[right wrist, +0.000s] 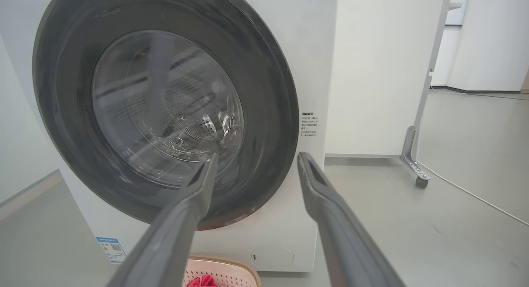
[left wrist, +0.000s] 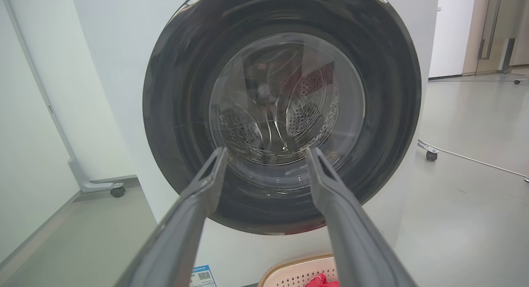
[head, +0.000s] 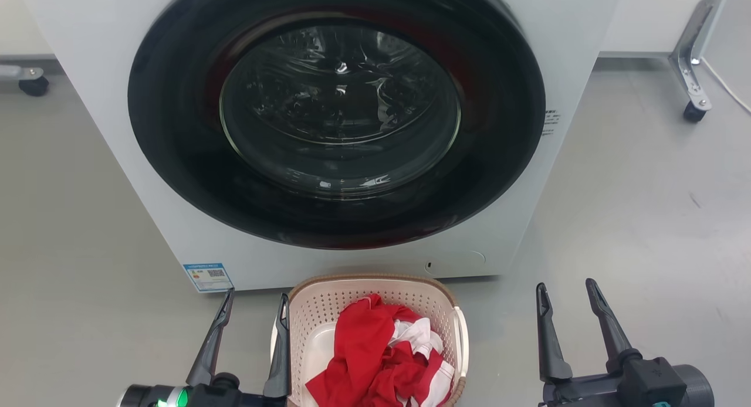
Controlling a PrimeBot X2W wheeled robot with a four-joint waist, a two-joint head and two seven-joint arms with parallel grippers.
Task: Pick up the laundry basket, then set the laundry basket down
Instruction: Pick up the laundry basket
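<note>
- Head view: laundry basket [head: 321,313] at btm ctr of frame, on floor [head: 633,219], just in front of washer [head: 94,102]; red & white clothes [head: 364,360] inside.
- left gripper [head: 257,294] lower left, jaws wide, empty; one finger right at basket's left edge, contact unclear.
- right gripper [head: 565,284] lower right, well apart from basket, jaws wide, empty.

Laundry basket [head: 328,301] on floor [head: 622,196] before washer [head: 337,108]; clothes [head: 369,360] inside.
</note>
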